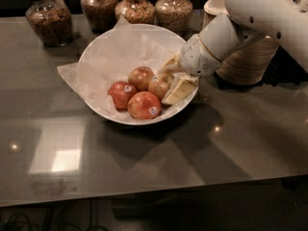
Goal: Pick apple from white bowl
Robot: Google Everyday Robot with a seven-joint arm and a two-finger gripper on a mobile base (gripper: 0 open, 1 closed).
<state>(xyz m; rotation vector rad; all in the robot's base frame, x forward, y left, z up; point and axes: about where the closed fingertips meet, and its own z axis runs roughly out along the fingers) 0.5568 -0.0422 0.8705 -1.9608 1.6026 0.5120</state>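
Claw (167, 83) sits in the white bowl (98, 57) on the counter (144, 172), against the apple (157, 84) (1 of 4), and we cannot tell its grip.

The gripper (164, 86), cream-white, is recorded inside the white bowl (96, 57), against the apple (158, 83): pale yellow-gold, pink blush. Just beyond it, a red-brown apple (140, 76) is noted. Farther from the gripper, two redder apples (122, 93) (143, 105) with white stickers are logged. The table (240, 143) is grey.
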